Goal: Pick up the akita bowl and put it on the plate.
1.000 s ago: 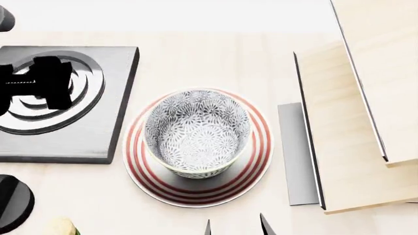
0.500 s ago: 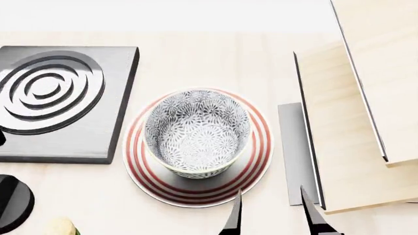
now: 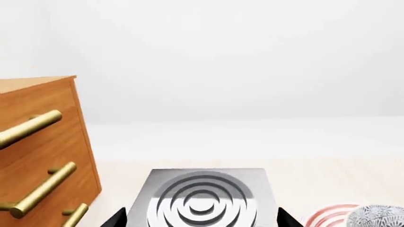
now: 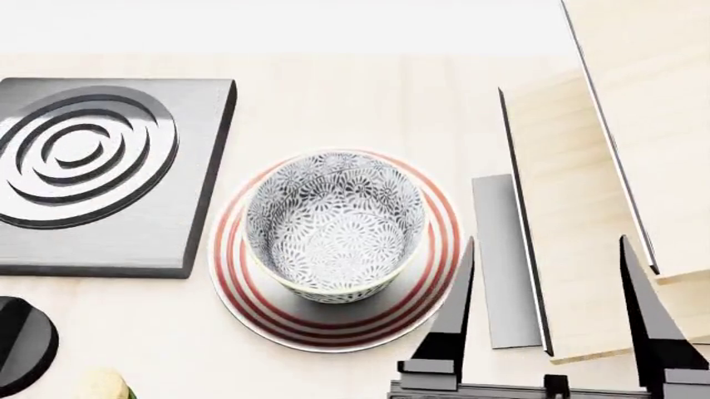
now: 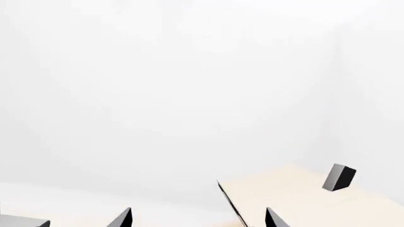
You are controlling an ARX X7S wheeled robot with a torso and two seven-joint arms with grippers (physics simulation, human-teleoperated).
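The akita bowl (image 4: 332, 229), white with a dense grey-black floral pattern, stands upright on the plate (image 4: 229, 266), a white plate with thin red rings. My right gripper (image 4: 546, 248) is open just to the right of the plate, its left finger overlapping the plate's right rim in the head view, and nothing sits between its fingers. The right wrist view shows the same gripper (image 5: 198, 218) open in front of the pale wooden boards. My left gripper (image 3: 202, 218) is open and empty, facing the stove burner. The plate (image 3: 325, 216) and bowl (image 3: 379, 217) show at that view's edge.
A square dark stove burner (image 4: 100, 174) with grey rings lies left of the plate. Pale wooden boards (image 4: 588, 216) and a grey strip (image 4: 505, 258) stand to the right. A wooden drawer cabinet (image 3: 38, 151) with brass handles is near the burner. A black round part (image 4: 17, 341) sits at bottom left.
My right gripper has come up from the bottom edge and to the right, beside the plate. My left gripper has left the head view from over the burner. Bowl and plate have not moved.
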